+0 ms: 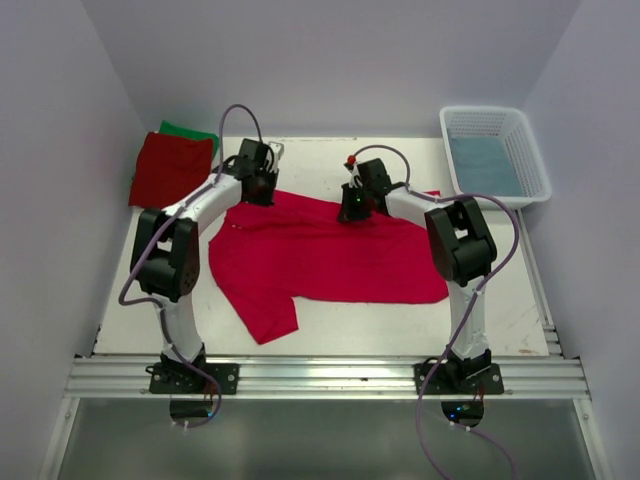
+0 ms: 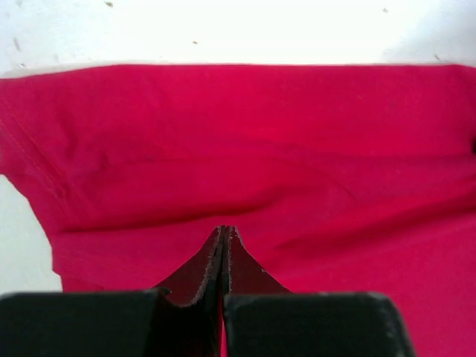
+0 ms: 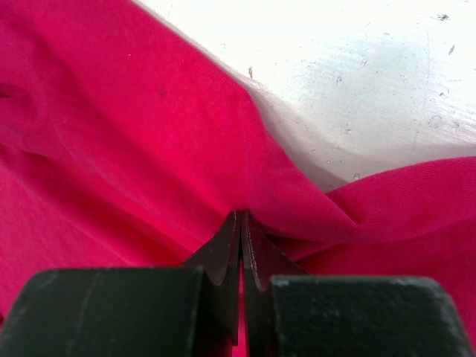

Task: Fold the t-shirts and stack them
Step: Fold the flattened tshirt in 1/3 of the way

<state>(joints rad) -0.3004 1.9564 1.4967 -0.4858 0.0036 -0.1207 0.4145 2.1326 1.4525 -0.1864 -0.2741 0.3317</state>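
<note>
The crimson-pink t-shirt (image 1: pixel 320 255) lies spread across the middle of the table, one sleeve pointing to the front left. My left gripper (image 1: pixel 258 190) is shut above its far left edge; in the left wrist view the shut fingertips (image 2: pixel 224 229) are above the cloth (image 2: pixel 260 134). My right gripper (image 1: pixel 352 212) is shut on the far edge near the middle; in the right wrist view the cloth (image 3: pixel 111 134) bunches into folds at the fingertips (image 3: pixel 242 214). The darker red t-shirt (image 1: pixel 170 168) lies folded at the far left on top of the green t-shirt (image 1: pixel 192 132).
A white latticed basket (image 1: pixel 525 150) stands at the far right with a blue cloth (image 1: pixel 482 165) inside. Bare white table (image 1: pixel 500 300) shows to the right and in front of the shirt. Walls close in on three sides.
</note>
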